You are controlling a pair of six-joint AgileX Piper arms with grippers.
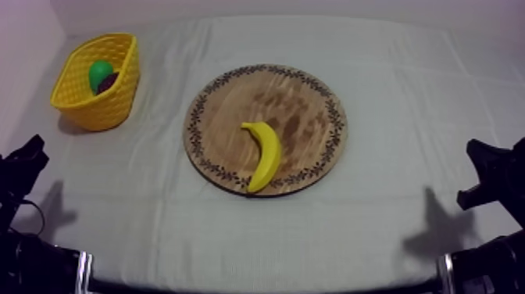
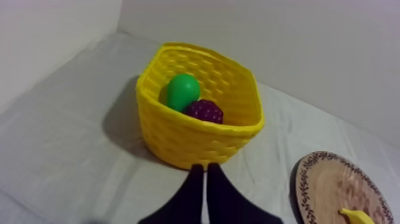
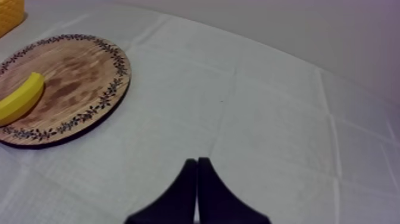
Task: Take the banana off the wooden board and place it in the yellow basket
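Observation:
A yellow banana (image 1: pixel 264 155) lies on the round wooden board (image 1: pixel 297 98) with a patterned rim, toward the board's front edge. The yellow basket (image 1: pixel 117 105) stands at the table's far left and holds a green pear (image 1: pixel 99 73) and dark purple grapes (image 1: pixel 108 81). My left gripper (image 1: pixel 30 155) hovers well above the table at the left edge, far from the board; in the left wrist view its fingers (image 2: pixel 193 193) lie together as a narrow wedge pointing at the basket (image 2: pixel 178 140). My right gripper (image 1: pixel 478 168) hovers above the table at the right edge, its fingers (image 3: pixel 190 184) also together, with the banana (image 3: pixel 21 98) off across the cloth.
Grey-white cloth (image 1: pixel 406 94) covers the whole table. A wide stretch of bare cloth lies between the board and each gripper, and between the board and the basket. The walls rise behind the table's far edge.

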